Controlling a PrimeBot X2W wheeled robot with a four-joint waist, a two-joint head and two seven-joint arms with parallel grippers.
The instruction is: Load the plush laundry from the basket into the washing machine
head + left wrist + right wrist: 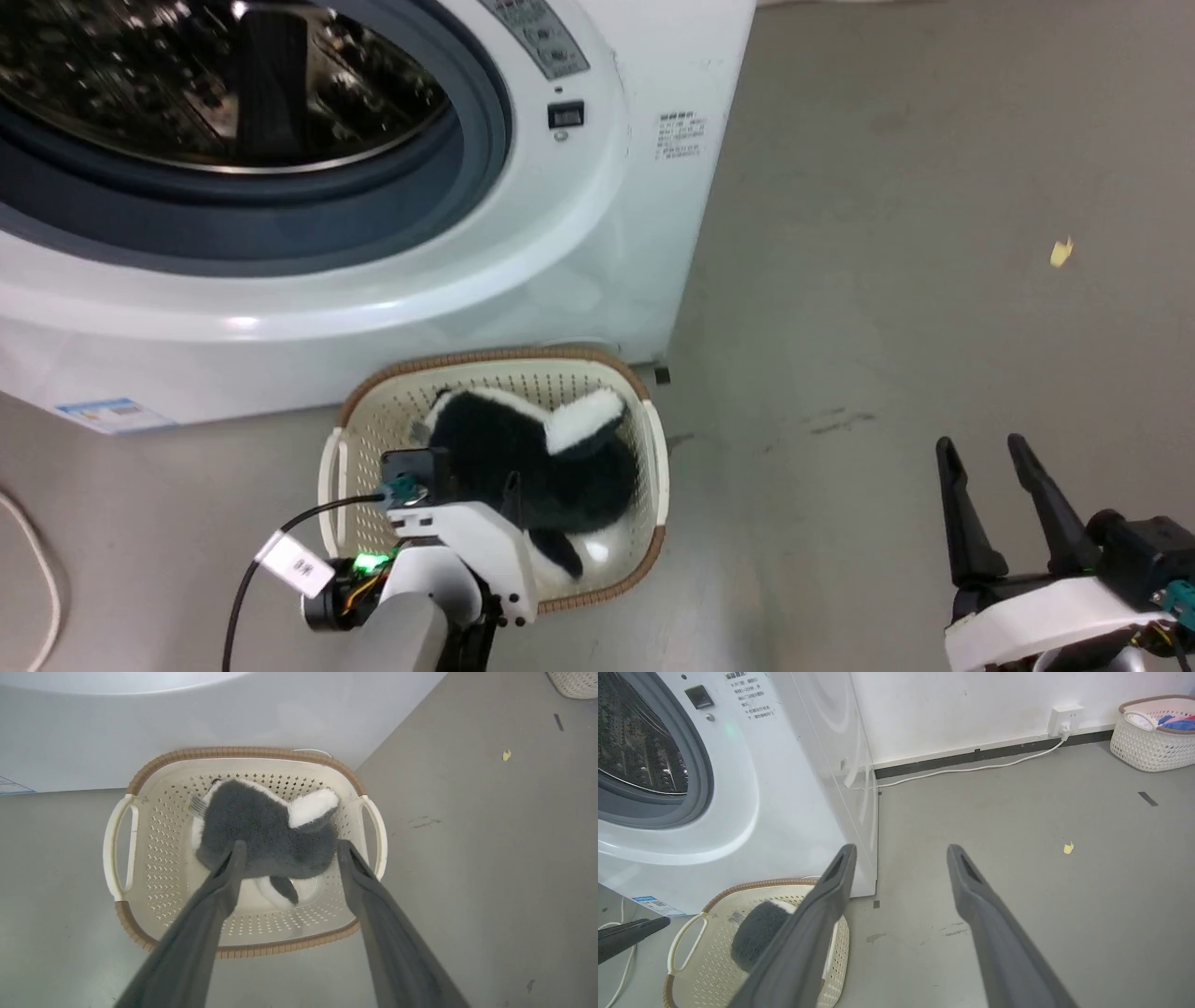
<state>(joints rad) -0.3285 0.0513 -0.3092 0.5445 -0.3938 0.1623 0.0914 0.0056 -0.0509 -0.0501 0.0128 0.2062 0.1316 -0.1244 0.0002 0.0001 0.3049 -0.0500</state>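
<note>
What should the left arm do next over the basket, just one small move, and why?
Probably lower the left gripper a little further into the basket. Its fingers stand wide open, one on each side of the plush laundry, which lies loose and not yet gripped. Going deeper should let them close around its bulk before lifting toward the washing machine.

The basket (373,422) stands just beside the washing machine (373,313), with open floor (887,280) to its right.

Your head camera looked steeply down on the basket (485,357) before the washing machine (373,308). Your left wrist camera faced down, close above it; your right wrist camera looked from farther off. All three shared basket and machine.
</note>
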